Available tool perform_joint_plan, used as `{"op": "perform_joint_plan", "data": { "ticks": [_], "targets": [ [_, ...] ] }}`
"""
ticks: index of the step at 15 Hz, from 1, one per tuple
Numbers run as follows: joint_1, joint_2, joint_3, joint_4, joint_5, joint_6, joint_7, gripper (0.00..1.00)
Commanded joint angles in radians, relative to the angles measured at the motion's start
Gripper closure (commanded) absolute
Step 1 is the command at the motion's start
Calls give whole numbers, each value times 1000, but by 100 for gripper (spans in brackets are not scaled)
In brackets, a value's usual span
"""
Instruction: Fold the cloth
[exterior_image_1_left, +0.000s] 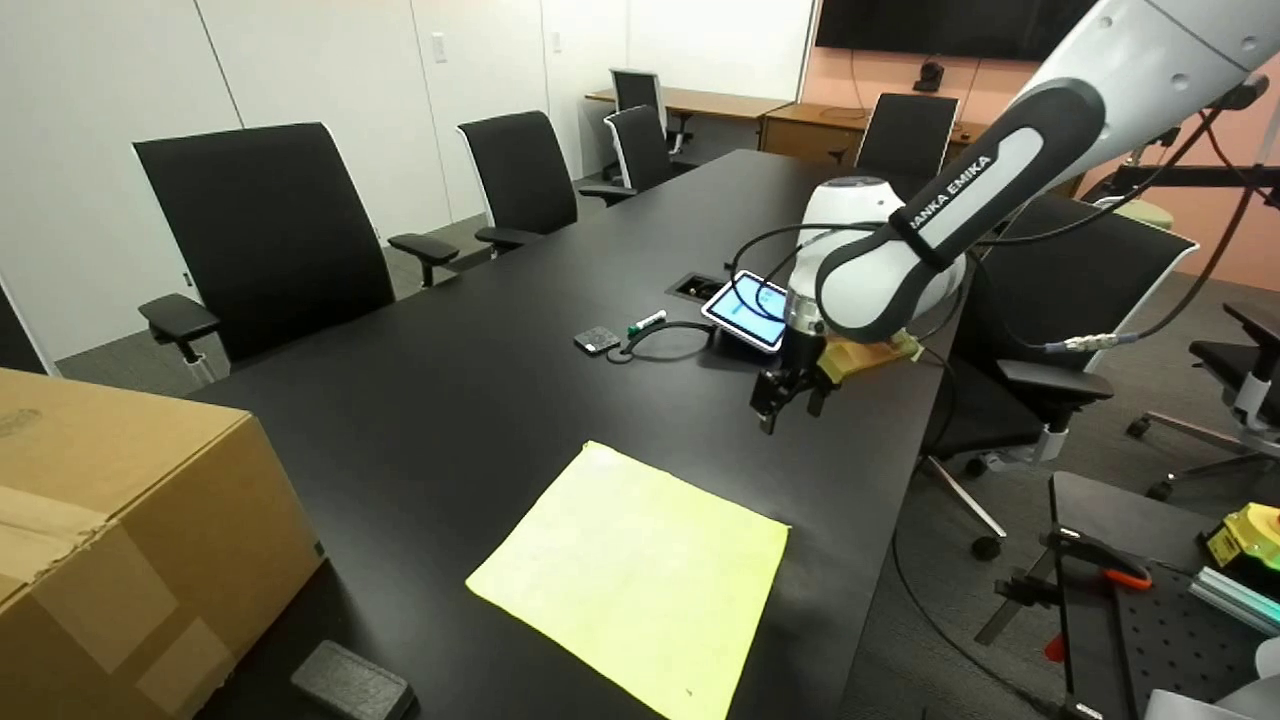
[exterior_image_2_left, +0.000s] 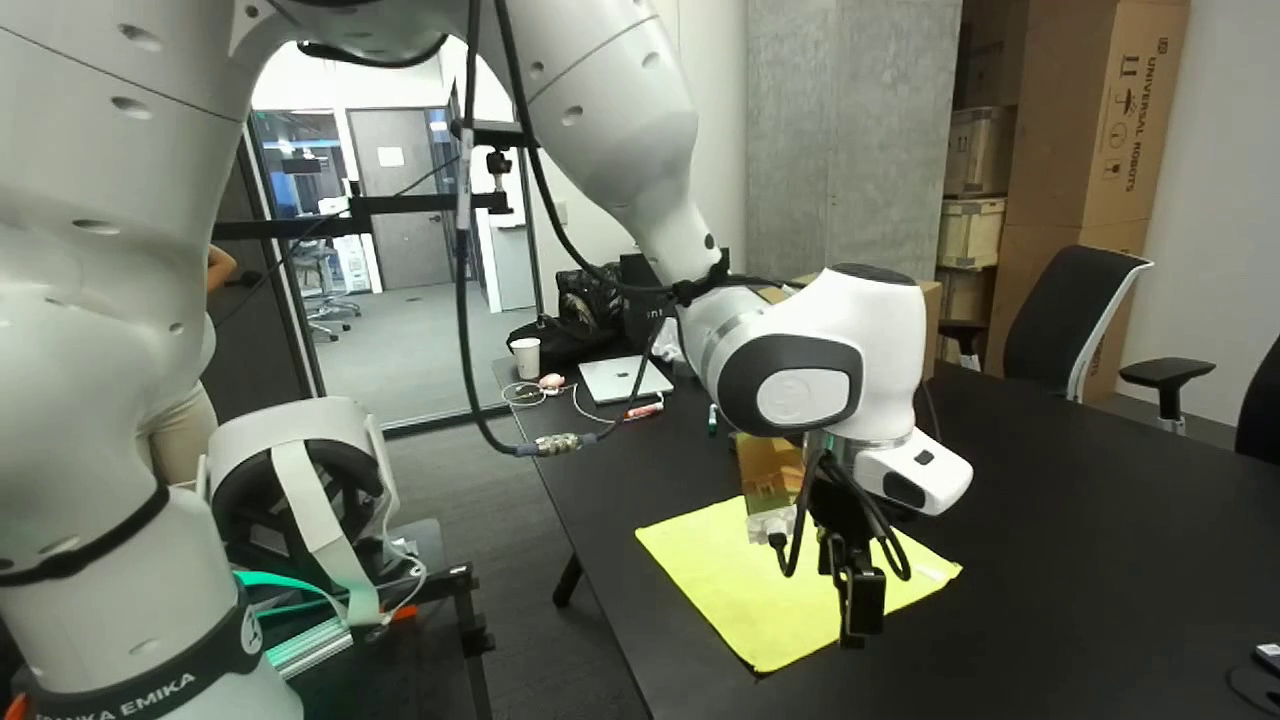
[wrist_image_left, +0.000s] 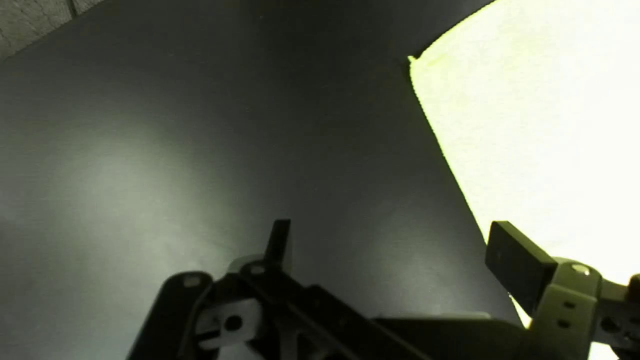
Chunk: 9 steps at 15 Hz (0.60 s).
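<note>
A thin, soft cloth, plain pale yellow and roughly square, lies spread flat and unfolded on the smooth black counter, near its long edge. Its sides are slightly wavy; in the wrist view one corner ends in a small nub, and much of the fabric appears bleached to white. The fingers, dark with blocky, flat-faced tips, stand wide apart and hold nothing. They hang above the counter beside the cloth; in the wrist view one overlaps its edge.

The arm has rounded, glossy white shells with dark grey insets. Its lettering reads "ANKA EMIKA", the beginning being hidden. A translucent amber wrapping covers a part at the wrist.

The cardboard box, brown and square-edged, bears paler tape strips; a dark oblong block lies near it. Farther along are a white-framed tablet, its lit blue screen too small to read, and a marker with a green end. In an exterior view, a tall brown carton carries the vertical print "UNIVERSAL ROBOTS" alongside handling symbols; a thin silver laptop and a tapered white cup rest on the counter.
</note>
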Motion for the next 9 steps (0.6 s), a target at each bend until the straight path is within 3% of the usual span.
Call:
{"op": "perform_joint_plan", "data": {
  "ticks": [1,9],
  "targets": [
    [11,114,22,105,99,-16,9,0],
    [24,251,48,191,199,-50,37,0]
  ]
}}
